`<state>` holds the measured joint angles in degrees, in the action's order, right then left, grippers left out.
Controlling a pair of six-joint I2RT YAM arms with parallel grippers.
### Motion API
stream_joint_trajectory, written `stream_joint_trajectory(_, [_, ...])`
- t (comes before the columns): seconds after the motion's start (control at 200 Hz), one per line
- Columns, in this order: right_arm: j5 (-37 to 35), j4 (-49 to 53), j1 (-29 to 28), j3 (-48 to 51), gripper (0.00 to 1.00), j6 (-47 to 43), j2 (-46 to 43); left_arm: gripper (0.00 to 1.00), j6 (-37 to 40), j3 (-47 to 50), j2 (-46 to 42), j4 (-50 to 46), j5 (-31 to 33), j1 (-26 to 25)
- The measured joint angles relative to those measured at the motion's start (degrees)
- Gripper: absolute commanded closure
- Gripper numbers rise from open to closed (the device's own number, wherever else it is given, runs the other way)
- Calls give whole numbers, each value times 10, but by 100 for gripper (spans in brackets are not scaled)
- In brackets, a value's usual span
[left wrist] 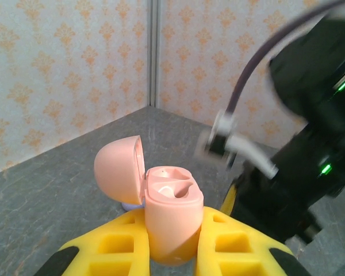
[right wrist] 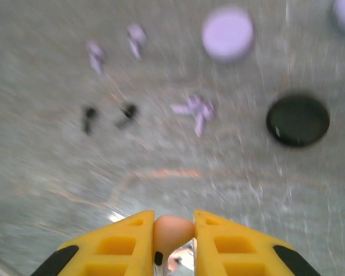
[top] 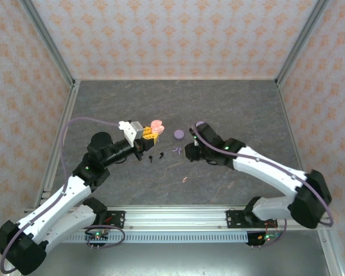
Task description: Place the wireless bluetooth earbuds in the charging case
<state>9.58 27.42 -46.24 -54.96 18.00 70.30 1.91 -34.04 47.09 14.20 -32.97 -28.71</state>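
Your right gripper [right wrist: 173, 218] is clamped on a small pink stemmed earbud [right wrist: 172, 231]. Its rounded head is pinched between the yellow fingertips, lifted over the middle of the dark grey stone-patterned table [top: 230, 103]. The stem seems to run back along the fingers toward the wrist, but the wrist view is too blurred to be sure of that axis.

Your left gripper [left wrist: 173, 230] is closed on the body of the glossy pink round charging case [left wrist: 171, 198]. The hinged lid [left wrist: 119, 169] is swung open and the two moulded wells face up; they look empty.

What the coming move turns on — the case lies to the left of the held earbud and slightly toward the far edge, near but apart. The right arm carries the bud, so I judge it should do the travelling: bring the bud over a well with its stem lined up to the recess.

A tiny pink piece [top: 185, 179], probably the mate, lies toward the near edge. On the surface below the right gripper are lilac earbuds [right wrist: 195, 109], black earbuds [right wrist: 126, 114], a lilac disc-shaped case [right wrist: 227, 33] and a black disc-shaped case [right wrist: 297, 119]. No brand, label or writing can be read on anything.
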Motion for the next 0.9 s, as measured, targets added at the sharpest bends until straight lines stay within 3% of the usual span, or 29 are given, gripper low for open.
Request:
stream_joint_trajectory(0.28, [-7, -110, -4, -38, 80, 4, -110, 100, -10, -16, 68, 53, -13, -9])
stream_joint_trajectory(0.896, [-23, -237, -31, -53, 80, 5, -71, 100, -8, -37, 102, 80, -24, -36])
